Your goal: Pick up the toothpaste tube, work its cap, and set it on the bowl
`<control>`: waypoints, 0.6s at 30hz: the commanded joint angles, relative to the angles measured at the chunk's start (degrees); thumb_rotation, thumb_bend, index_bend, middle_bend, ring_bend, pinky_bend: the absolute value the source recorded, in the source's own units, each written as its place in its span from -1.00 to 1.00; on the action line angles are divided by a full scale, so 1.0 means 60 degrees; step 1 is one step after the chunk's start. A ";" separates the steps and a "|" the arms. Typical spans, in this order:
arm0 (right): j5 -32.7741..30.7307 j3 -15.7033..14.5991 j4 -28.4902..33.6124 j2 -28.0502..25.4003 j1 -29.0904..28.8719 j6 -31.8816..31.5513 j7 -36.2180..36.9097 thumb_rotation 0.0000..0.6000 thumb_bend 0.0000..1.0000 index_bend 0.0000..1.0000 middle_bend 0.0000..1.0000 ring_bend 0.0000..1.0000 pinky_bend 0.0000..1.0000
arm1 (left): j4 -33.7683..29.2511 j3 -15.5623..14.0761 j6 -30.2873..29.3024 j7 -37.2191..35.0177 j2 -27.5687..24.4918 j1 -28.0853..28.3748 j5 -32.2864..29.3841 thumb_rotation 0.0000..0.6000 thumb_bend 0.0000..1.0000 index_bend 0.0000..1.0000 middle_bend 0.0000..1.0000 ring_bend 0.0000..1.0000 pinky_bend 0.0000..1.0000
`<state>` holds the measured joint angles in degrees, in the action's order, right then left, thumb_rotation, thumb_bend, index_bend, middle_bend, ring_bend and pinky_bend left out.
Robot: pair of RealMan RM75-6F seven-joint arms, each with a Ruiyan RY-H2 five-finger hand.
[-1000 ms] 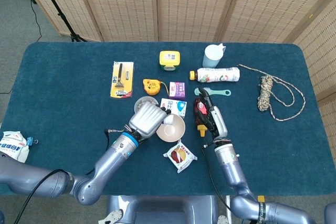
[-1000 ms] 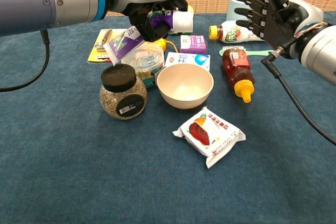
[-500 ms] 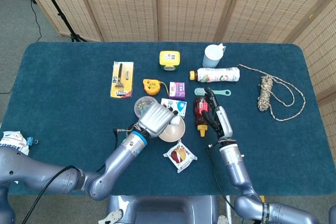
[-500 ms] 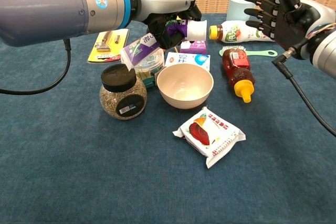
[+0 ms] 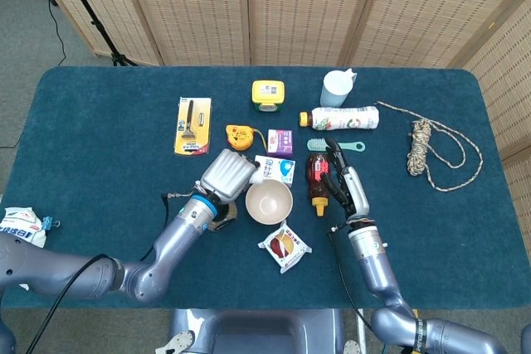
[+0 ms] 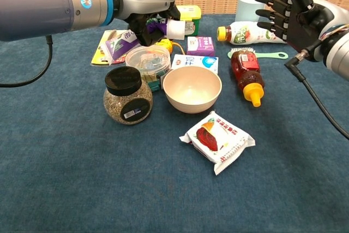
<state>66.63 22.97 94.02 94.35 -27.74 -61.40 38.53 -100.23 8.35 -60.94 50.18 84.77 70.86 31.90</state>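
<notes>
Chest view: the left hand grips the toothpaste tube in the air above the clear tub, white cap pointing right, well short of the bowl. The right hand hovers empty, fingers spread, just right of the amber bottle.
</notes>
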 commanded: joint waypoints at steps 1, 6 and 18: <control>-0.0009 -0.0005 -0.0025 0.0011 -0.0005 -0.0007 -0.0017 -0.47 -1.00 -1.00 -1.00 -1.00 -1.00 | 0.0269 -0.0111 0.0044 0.0010 -0.0035 -0.0060 -0.0026 1.00 1.00 -0.13 -0.11 -0.07 0.33; -0.0055 0.0032 -0.0026 0.0003 -0.0026 -0.0011 -0.0052 -0.47 -1.00 -1.00 -1.00 -1.00 -1.00 | 0.0598 -0.0061 0.0222 -0.0045 0.0053 -0.0043 -0.0322 1.00 1.00 -0.24 -0.22 -0.15 0.30; -0.0101 0.0093 0.0020 -0.0121 0.0029 -0.0044 0.0017 -0.46 -1.00 -1.00 -1.00 -1.00 -1.00 | 0.0723 -0.0047 0.0271 0.0121 0.0205 0.0051 -0.0691 1.00 1.00 -0.58 -0.59 -0.46 0.13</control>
<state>66.02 23.52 94.13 93.63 -27.58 -61.66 38.62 -95.81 8.09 -59.39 50.82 86.03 71.12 27.95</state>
